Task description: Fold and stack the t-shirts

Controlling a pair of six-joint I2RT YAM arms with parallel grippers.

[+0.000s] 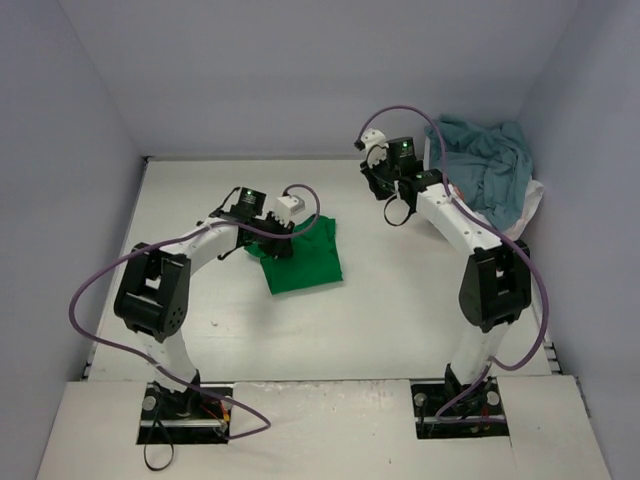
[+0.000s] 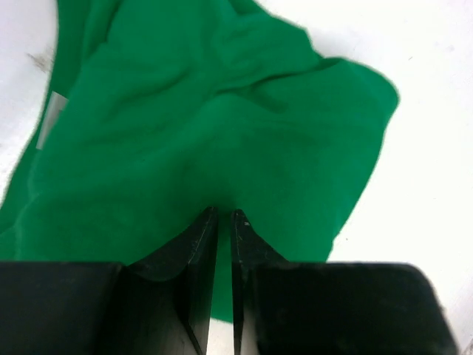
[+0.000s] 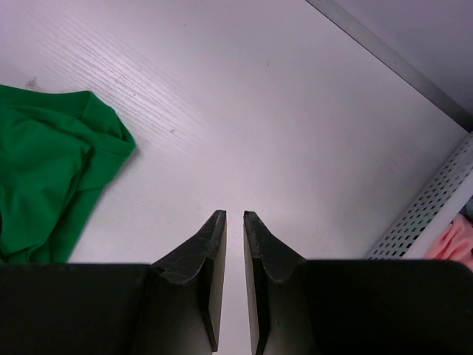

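White mesh basket (image 3: 432, 211), white table (image 1: 400, 320)

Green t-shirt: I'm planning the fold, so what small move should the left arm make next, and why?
Probably open and lower slightly: the left gripper has its jaws almost together above the green t-shirt, cloth smooth below the tips, so opening and lowering would let it grip the cloth. The right gripper hangs over bare table, empty.

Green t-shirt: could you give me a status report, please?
Left gripper shut, empty, above green t-shirt. Right gripper shut, empty, over table. Nothing in the way.
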